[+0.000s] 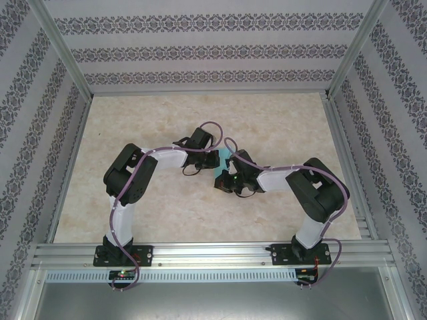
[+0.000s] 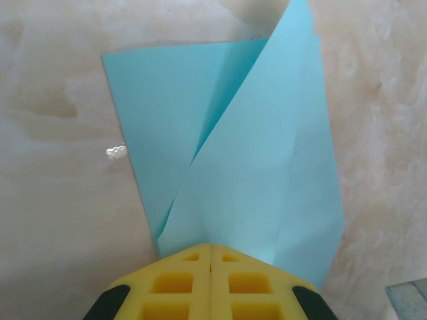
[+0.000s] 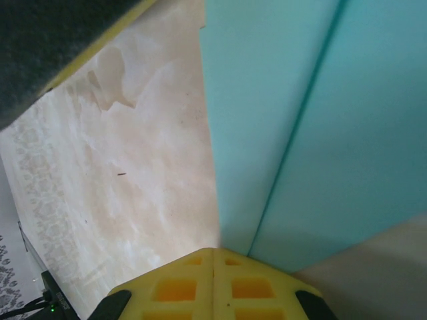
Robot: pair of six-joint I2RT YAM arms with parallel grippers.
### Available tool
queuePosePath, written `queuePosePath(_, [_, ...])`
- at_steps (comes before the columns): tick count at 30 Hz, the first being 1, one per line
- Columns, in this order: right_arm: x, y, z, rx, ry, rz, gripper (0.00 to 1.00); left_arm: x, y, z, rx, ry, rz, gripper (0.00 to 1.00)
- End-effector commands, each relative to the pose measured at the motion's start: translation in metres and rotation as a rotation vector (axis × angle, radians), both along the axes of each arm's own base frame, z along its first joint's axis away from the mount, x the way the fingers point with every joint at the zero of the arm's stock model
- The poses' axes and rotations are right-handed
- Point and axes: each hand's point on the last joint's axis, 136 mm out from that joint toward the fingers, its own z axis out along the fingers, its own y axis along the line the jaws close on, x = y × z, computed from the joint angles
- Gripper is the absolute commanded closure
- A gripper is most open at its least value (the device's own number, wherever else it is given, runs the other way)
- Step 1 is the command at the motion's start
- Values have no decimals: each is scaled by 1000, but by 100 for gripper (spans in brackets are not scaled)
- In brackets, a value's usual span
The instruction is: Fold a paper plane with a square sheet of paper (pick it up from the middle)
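Observation:
The square sheet of paper [image 2: 267, 167] is turquoise and lies partly folded on the table, between both grippers at mid-table [image 1: 225, 159]. One flap stands up from the flat layer and curves toward the left gripper [image 2: 211, 245]. That gripper's yellow fingers are shut, and the flap puckers into their tip. The right gripper [image 3: 213, 250] is shut too, its tip at the near end of a straight crease in the sheet [image 3: 347, 133]. I cannot tell whether it pinches the paper or only touches it. The paper has no paper plane shape.
The beige marbled tabletop [image 1: 167, 120] is bounded by aluminium rails [image 1: 200, 253] and patterned walls. The left arm's dark wrist [image 3: 47, 47] hangs close over the table at the upper left of the right wrist view. Both arms bend inward toward the centre.

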Motion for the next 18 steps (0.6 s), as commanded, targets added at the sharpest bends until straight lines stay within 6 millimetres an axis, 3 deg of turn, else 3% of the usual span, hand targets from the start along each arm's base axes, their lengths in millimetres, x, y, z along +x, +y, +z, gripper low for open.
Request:
queuePosePath(1, [7,-14,11,-11,-28,-60,95,-30,26,-41,121,139,15,100])
queuePosePath(7, [41,-25,31,31,-98,-142,95,-30,24,-40,110,139,8,100])
queuePosePath(18, [59,-8,21,58,-73,-111,95,-30,22,-37,99,140,5,100])
